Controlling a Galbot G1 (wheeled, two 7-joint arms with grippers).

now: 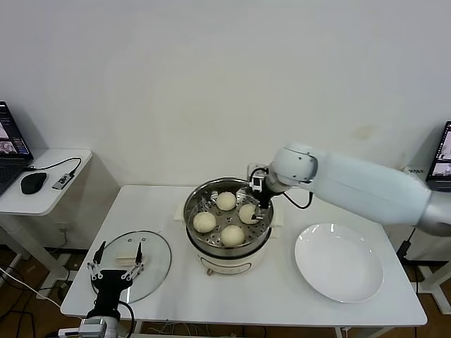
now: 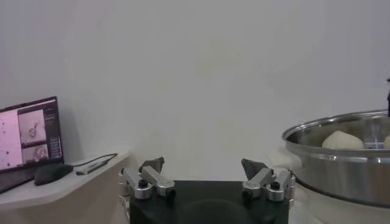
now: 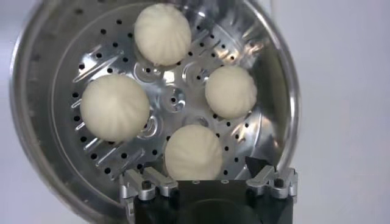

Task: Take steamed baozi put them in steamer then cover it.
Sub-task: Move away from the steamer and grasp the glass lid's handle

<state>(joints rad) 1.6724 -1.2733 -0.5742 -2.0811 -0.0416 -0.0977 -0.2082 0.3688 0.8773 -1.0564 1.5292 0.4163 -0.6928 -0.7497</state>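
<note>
In the steamer (image 1: 227, 243): four baozi (image 1: 204, 222) | right hand (image 1: 258, 199) open just above | left hand (image 1: 116, 266) open over cover (image 1: 156, 264)

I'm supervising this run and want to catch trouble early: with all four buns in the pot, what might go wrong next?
The right gripper, open, hangs inside the steamer rim beside a baozi; lifting out carelessly might nudge the bun or catch the rim. The cover lies flat on the table under the open left gripper, so its handle may slip when grasped.
</note>
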